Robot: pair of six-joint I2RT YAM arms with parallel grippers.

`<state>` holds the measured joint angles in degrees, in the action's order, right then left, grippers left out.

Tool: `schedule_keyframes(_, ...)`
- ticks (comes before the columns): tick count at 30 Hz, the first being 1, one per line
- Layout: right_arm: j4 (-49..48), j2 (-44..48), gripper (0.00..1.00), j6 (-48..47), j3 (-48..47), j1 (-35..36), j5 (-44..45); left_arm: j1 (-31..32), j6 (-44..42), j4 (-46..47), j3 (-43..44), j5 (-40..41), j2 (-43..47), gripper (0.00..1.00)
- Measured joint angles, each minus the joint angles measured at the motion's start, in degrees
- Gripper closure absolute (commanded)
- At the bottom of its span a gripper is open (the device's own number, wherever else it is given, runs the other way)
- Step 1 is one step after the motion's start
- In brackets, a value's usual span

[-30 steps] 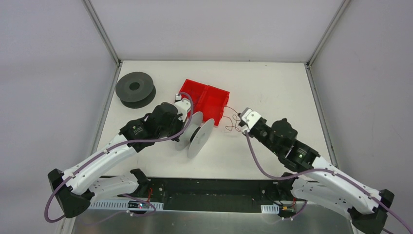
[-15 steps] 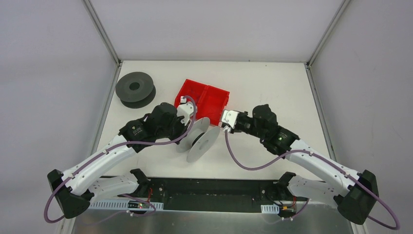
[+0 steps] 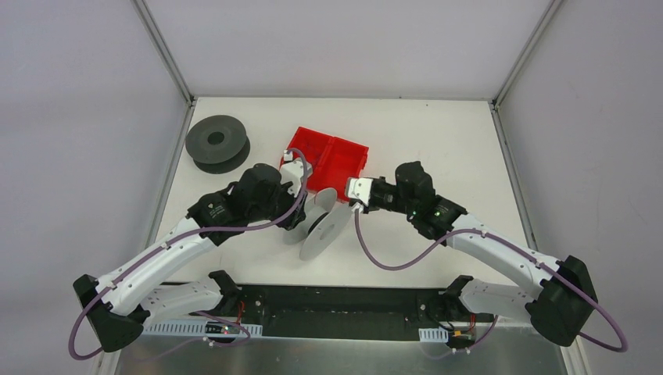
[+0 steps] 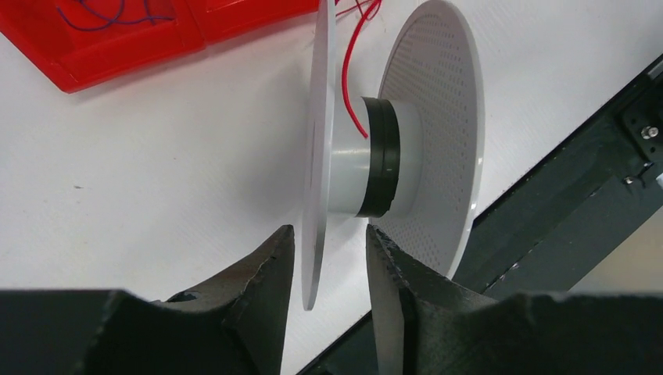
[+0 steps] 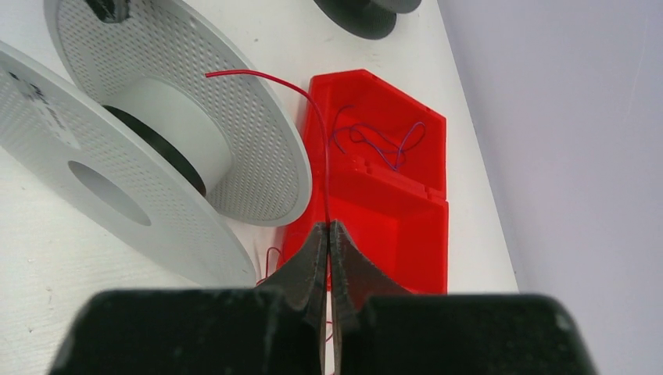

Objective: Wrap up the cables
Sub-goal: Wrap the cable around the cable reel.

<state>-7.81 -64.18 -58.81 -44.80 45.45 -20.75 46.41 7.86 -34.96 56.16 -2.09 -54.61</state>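
Brings right tool (image 5: 328, 226), clamped on hair-thin red cable (image 5: 324, 180), leftward to white perforated plastic spool (image 3: 319, 223) at counter's middle; straddles its flange (image 4: 319, 117) with left tool (image 4: 328, 234), grip unclear. Readies winding.

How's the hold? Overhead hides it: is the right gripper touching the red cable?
Touching. Right wrist view: the right gripper is shut on the red cable, emerging between its fingertips.

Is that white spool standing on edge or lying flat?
The white spool is on edge: flanges upright, hub sideways, red cable reaching it.
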Motion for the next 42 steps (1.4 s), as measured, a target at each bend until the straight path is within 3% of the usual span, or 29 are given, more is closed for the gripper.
schedule_keyframes(11,0.0,-1.7,1.0,-0.2,-0.3,0.4,-5.0,-0.4,4.3,0.2,1.5,-0.9,-0.3,0.57)
schedule_keyframes(42,-1.0,-5.6,1.0,-0.7,-0.3,2.4,-6.3,-1.9,9.2,5.9,0.3,-0.4,-4.4,0.58)
